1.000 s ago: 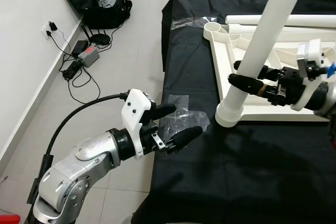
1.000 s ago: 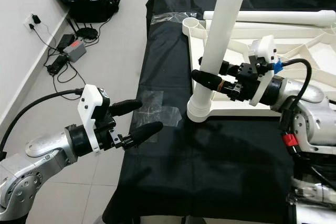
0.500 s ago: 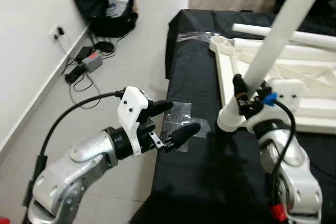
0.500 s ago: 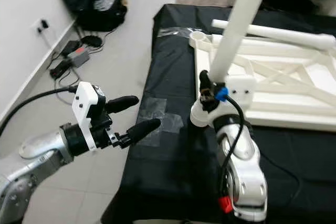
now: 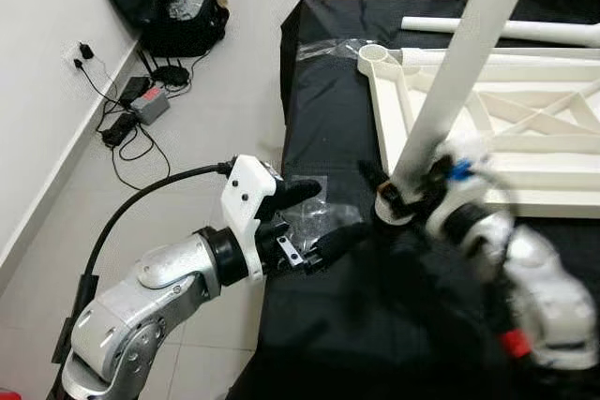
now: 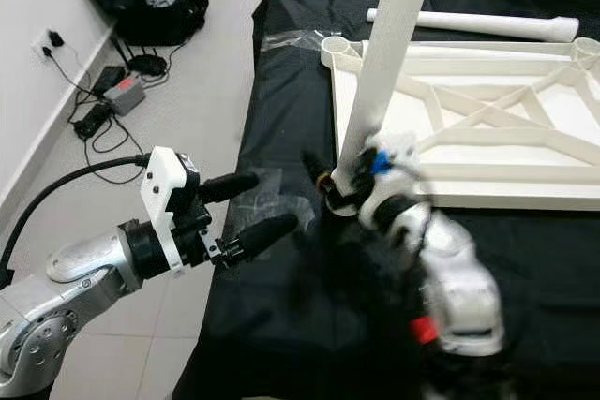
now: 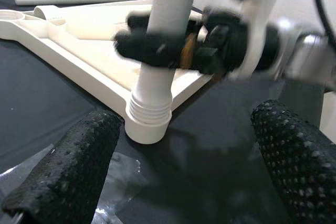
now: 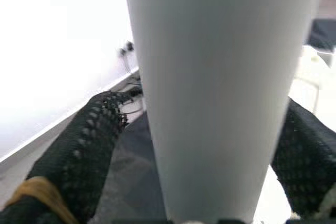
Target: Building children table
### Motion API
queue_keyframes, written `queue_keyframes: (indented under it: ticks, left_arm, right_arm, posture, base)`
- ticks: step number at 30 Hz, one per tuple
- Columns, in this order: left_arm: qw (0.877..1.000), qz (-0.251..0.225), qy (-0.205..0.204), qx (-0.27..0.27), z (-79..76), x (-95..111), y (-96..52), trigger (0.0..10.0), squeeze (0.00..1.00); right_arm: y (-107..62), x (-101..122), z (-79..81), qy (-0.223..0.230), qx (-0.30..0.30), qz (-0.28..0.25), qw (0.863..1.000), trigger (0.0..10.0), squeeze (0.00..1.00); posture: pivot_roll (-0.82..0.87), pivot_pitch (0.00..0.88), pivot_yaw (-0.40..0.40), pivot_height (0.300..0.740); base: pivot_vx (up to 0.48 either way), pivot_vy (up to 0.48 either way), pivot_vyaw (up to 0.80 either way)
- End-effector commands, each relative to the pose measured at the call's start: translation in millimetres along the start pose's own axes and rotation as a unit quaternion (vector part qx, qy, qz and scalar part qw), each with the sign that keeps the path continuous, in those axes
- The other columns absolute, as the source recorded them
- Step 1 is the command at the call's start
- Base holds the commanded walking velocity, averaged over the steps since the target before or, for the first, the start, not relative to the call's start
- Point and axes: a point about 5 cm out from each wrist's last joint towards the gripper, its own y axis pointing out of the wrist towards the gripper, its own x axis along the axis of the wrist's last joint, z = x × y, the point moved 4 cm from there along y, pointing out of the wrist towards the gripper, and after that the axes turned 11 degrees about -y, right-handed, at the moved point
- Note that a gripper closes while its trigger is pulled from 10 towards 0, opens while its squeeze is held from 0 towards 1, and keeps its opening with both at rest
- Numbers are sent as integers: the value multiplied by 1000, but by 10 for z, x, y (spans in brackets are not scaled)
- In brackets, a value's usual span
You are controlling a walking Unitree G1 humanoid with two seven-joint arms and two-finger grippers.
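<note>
A white table frame (image 5: 487,128) lies upside down on the black-covered table (image 5: 375,325). One white table leg (image 5: 459,63) stands upright in the frame's near left corner socket. My right gripper (image 5: 403,196), motion-blurred, is open around this leg just above its ribbed base (image 7: 149,114). In the right wrist view the black fingers (image 8: 84,150) flank the leg (image 8: 220,93). My left gripper (image 5: 336,213) hovers open at the table's left edge, left of the leg's base and apart from it. A second leg (image 5: 506,30) lies loose behind the frame.
A clear plastic bag (image 5: 314,222) lies on the cloth under the left gripper. Another plastic sheet (image 5: 328,47) sits at the far left corner. Left of the table, a black bag (image 5: 183,7), cables and a power adapter (image 5: 150,105) lie on the tiled floor by the wall.
My right arm has swung from the leg's right side round to its near side, and the gripper now sits lower, by the base. The left gripper has barely moved. The camera shifted.
</note>
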Motion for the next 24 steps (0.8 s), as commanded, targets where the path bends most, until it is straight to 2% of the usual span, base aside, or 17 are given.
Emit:
queue_keyframes:
  ticks: [1,2,4,5,6,7,8,9,14,19,20,24]
  left_arm:
    - [1000,8,-8,-6,-34,-48,-1,10000,0]
    - [1000,8,-9,-6,-40,-52,5,10000,0]
    - [1000,8,-10,-6,-43,-54,9,10000,0]
    - [1000,7,-10,-7,-52,-52,16,10000,0]
    - [1000,7,-11,-8,-58,-51,19,10000,0]
    - [1000,7,-11,-8,-58,-51,19,10000,0]
    - [1000,6,-11,-9,-63,-50,21,10000,0]
    - [1000,7,-11,-11,-70,-51,25,10000,0]
    - [1000,10,-10,-15,-88,-57,26,10000,0]
    - [1000,10,-11,-16,-100,-65,24,10000,0]
    - [1000,11,-11,-16,-104,-66,21,10000,0]
    - [1000,12,-11,-16,-107,-67,7,10000,0]
  right_arm:
    - [-11,-44,54,6,54,1,999,10000,1000]
    - [-25,-32,-13,-16,70,4,997,10000,1000]
    - [-33,-26,-65,-32,77,7,996,10000,1000]
    - [-41,10,-90,-38,99,4,994,10000,1000]
    - [-39,37,-105,-35,114,1,993,10000,67]
    - [-39,37,-105,-35,114,1,993,10000,67]
    - [-44,62,-93,-26,139,-2,990,10000,67]
    - [-34,81,-124,-29,153,-3,988,10000,0]
    - [20,169,-294,-37,166,-19,985,10000,0]
    - [10,227,-355,-30,192,-34,980,10000,0]
    - [-5,249,-363,-26,206,-40,977,0,0]
    - [-71,277,-360,-27,246,-40,968,0,0]
  posture:
    - [24,247,25,740]
    - [25,246,24,740]
    - [26,246,24,740]
    - [32,245,23,740]
    - [33,247,24,740]
    - [33,247,24,740]
    - [33,246,24,740]
    - [36,247,24,740]
    - [44,247,22,740]
    - [49,247,20,740]
    - [50,249,20,740]
    - [51,249,19,740]
  base:
    - [0,0,0]
    - [0,0,0]
    - [0,0,0]
    - [0,0,0]
    - [0,0,0]
    - [0,0,0]
    - [0,0,0]
    - [0,0,0]
    - [0,0,0]
    - [0,0,0]
    - [0,0,0]
    - [0,0,0]
